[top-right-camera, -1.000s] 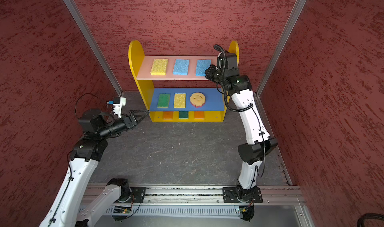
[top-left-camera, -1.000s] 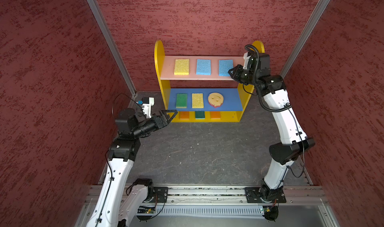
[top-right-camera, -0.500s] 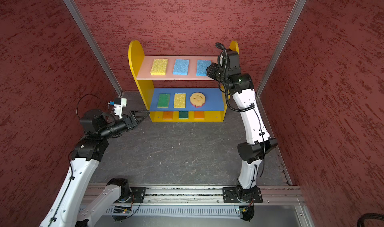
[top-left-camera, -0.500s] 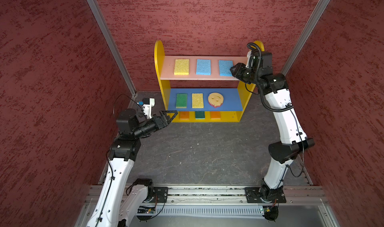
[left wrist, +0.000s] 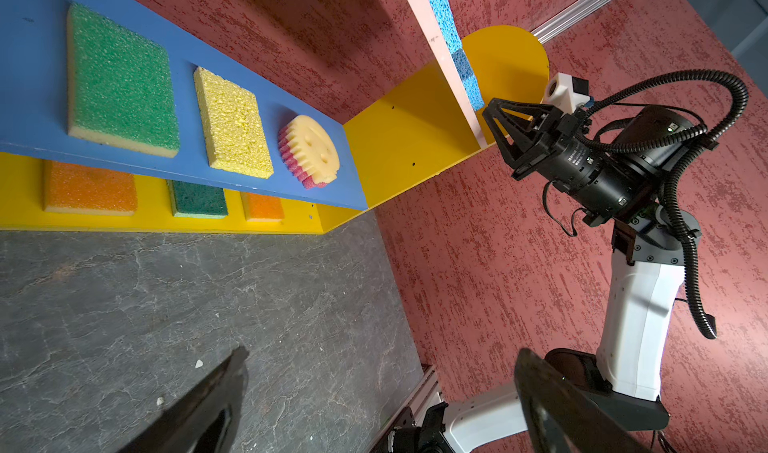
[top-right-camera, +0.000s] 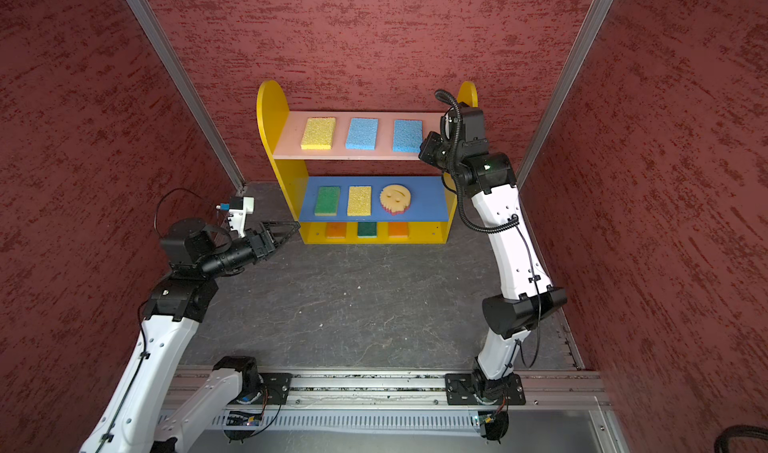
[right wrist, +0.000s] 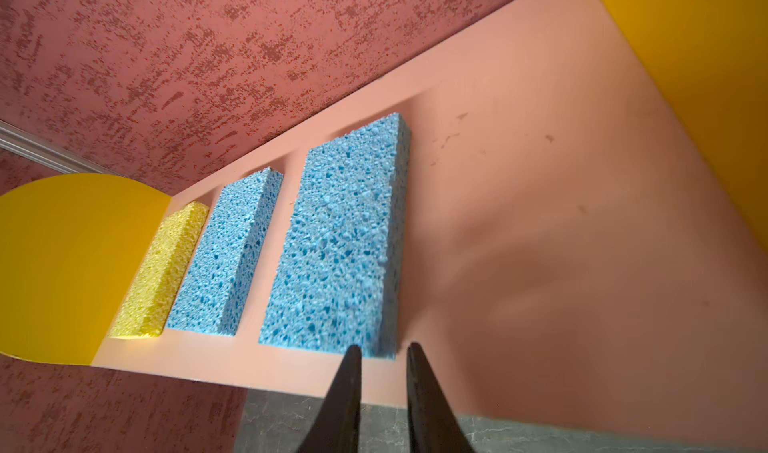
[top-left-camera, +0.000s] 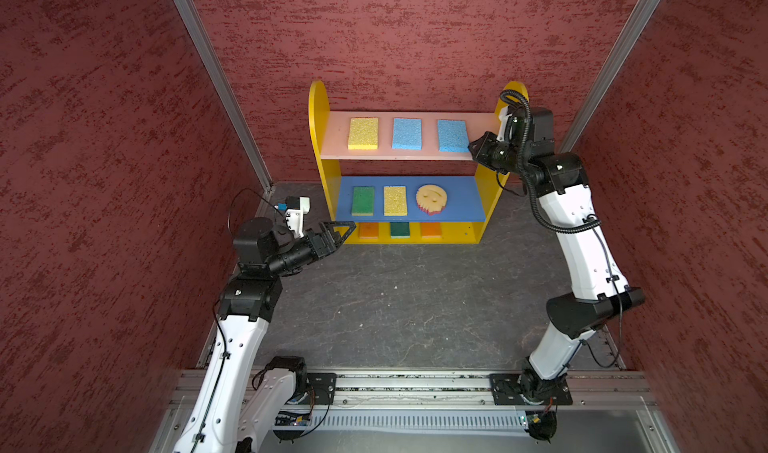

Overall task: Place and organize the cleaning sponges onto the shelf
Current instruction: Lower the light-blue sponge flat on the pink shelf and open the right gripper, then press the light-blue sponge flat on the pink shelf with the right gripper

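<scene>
On shelf's (top-left-camera: 318, 110) pink top board (top-left-camera: 384, 137): 3 sponges flat in a row, gaps betw. them. Yellow sponge (top-left-camera: 363, 133) nearest shelf's L panel, blue sponge (top-left-camera: 407, 133) mid, 2nd blue sponge (top-left-camera: 453, 136) toward shelf's R panel.
Blue mid board (top-left-camera: 461, 201): green sponge (top-left-camera: 363, 200), 2nd yellow sponge (top-left-camera: 395, 200), round smiley sponge (top-left-camera: 431, 198) w/ pink underside, running L to R across shelf, none touching.
Yellow btm board (top-left-camera: 461, 233): orange sponge (top-left-camera: 368, 230), dark green sponge (top-left-camera: 400, 229), 2nd orange sponge (top-left-camera: 430, 229). All mostly tucked under mid board, front parts show.
Sponge tally: 9, all on shelf.
R gripper (right wrist: 384, 349): at front R corner of shelf's top board, tips just beside near corner of 2nd blue sponge. Jaws nearly closed, slim gap, nothing betw. them. Contact w/ sponge: can't tell.
L gripper (top-left-camera: 350, 225): raised high, in front of shelf's L panel, above grey floor (top-left-camera: 415, 305). Jaws spread wide, empty.
</scene>
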Controlling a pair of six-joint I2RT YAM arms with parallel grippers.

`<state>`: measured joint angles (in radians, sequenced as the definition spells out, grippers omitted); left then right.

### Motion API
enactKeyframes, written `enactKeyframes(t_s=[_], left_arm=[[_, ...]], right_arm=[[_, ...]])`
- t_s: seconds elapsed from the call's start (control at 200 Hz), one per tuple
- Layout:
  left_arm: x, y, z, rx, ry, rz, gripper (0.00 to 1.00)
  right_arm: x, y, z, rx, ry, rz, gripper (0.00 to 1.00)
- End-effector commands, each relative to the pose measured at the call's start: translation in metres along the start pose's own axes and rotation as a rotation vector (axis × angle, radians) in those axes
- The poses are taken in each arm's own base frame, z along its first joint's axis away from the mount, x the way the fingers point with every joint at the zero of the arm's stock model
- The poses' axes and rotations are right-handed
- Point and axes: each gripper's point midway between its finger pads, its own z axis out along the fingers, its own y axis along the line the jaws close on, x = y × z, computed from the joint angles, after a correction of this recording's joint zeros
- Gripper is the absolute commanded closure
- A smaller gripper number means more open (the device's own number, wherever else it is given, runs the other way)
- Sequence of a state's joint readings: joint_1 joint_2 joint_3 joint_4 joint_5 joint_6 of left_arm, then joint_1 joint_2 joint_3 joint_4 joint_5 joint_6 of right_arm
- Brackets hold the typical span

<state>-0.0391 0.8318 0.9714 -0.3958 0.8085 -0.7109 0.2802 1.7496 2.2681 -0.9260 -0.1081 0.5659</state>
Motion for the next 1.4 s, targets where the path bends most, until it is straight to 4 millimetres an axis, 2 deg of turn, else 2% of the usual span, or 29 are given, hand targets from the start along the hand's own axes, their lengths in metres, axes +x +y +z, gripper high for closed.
enactKeyframes(t_s=[0.0, 0.135, 0.526, 0.927, 1.072, 1.222, 1.393], left_arm=[[-0.003, -0.005, -0.004, 0.012, -0.02, 0.015, 0.0], [-0.003, -0.004, -0.004, 0.008, -0.019, 0.008, 0.0], [-0.002, -0.004, -0.005, 0.005, -0.018, 0.008, 0.01], [0.001, -0.001, -0.003, 0.004, -0.007, 0.014, 0.0], [0.001, 0.0, -0.003, 0.002, -0.006, 0.014, 0.0], [0.0, 0.001, -0.003, -0.002, -0.008, 0.01, 0.0], [-0.002, 0.0, -0.002, 0.001, -0.012, 0.007, 0.0]], right_arm=[[-0.007, 0.017, -0.018, -0.062, -0.037, -0.008, 0.85], [0.001, 0.019, -0.014, -0.074, -0.014, -0.009, 1.0], [0.011, 0.012, 0.011, -0.065, 0.029, 0.004, 1.0], [0.013, 0.006, 0.023, -0.041, 0.03, 0.009, 1.0], [0.013, 0.007, 0.022, -0.048, 0.033, 0.012, 1.0], [0.014, 0.014, 0.012, -0.053, 0.022, 0.0, 1.0], [0.023, 0.038, -0.003, -0.095, 0.005, -0.039, 1.0]])
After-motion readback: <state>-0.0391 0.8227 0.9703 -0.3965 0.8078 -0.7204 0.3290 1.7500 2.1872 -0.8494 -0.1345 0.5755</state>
